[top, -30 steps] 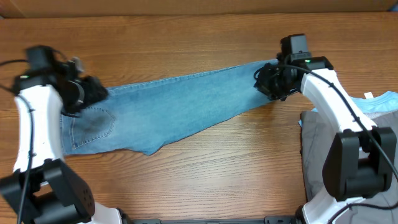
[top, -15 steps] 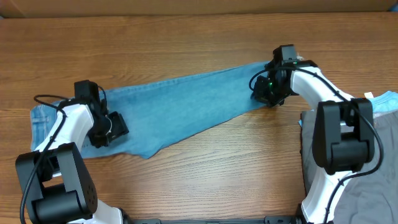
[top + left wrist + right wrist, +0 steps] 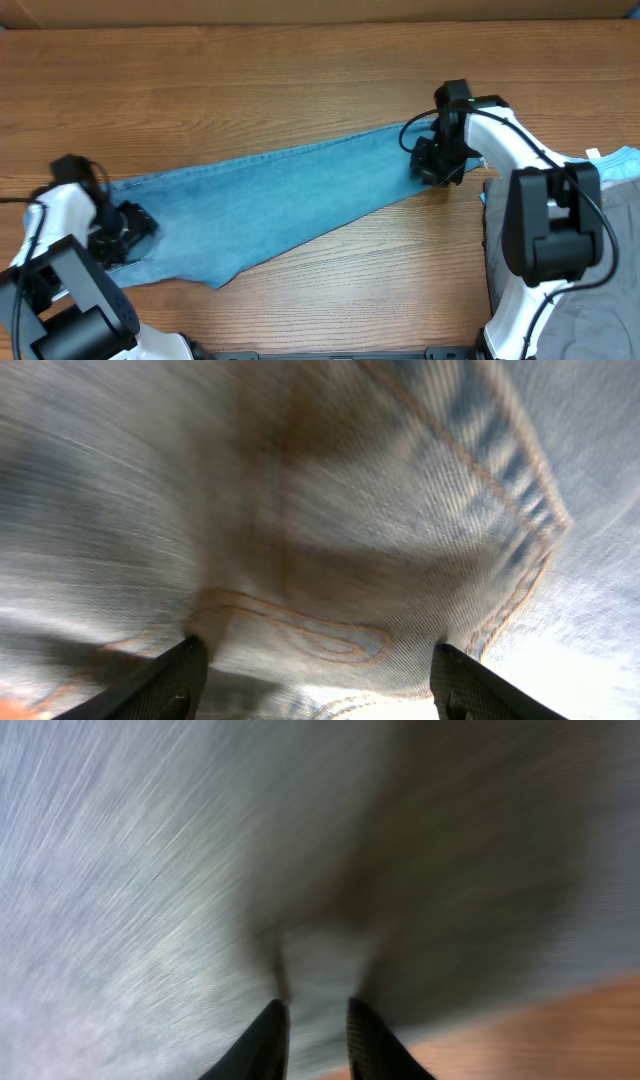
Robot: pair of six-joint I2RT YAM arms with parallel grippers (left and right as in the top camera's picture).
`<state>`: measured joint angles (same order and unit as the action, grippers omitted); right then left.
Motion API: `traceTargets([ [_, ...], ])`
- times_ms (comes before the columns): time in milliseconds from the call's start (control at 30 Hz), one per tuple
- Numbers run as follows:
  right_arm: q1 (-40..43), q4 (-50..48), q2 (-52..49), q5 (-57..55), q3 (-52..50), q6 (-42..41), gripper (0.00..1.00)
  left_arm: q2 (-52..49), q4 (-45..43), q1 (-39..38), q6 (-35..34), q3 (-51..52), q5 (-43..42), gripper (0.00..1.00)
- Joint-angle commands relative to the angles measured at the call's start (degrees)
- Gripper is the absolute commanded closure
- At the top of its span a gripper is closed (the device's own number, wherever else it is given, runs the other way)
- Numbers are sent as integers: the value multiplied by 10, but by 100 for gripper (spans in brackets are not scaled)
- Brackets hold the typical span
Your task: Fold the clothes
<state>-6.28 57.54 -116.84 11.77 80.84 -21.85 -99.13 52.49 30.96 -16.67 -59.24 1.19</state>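
The clothes are a pair of light-blue jeans [image 3: 290, 195], stretched out long across the wooden table [image 3: 300, 70], the waist at the left and the ankle end at the right. My left gripper [image 3: 125, 228] sits low on the waist end. In the left wrist view its fingers [image 3: 320, 675] stand wide apart, with pocket-stitched denim [image 3: 330, 510] bulging close between them. My right gripper [image 3: 432, 165] is on the ankle end. In the right wrist view its fingers [image 3: 315, 1030] are nearly together, resting on creased denim [image 3: 150, 870].
A grey cloth [image 3: 600, 320] lies at the table's right edge under the right arm's base. A light-blue garment [image 3: 620, 162] lies beside it. Bare wood [image 3: 560, 1030] shows just past the ankle end.
My left gripper swept down and to the left along the waist end. The jeans' left part slid toward the front edge. My right gripper shifted slightly forward with the ankle end.
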Motion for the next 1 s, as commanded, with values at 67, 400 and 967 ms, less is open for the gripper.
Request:
traceTargets([
  [67,32,-39,113,-18,-1,26,53,-1,46,28,56,-97,-28,25],
  [400,107,-37,158,164,-1,134,41,-1,120,54,35,-184,-12,21],
  [967,111,17,158,166,-1,146,44,-19,-137,122,9,-58,61,58],
])
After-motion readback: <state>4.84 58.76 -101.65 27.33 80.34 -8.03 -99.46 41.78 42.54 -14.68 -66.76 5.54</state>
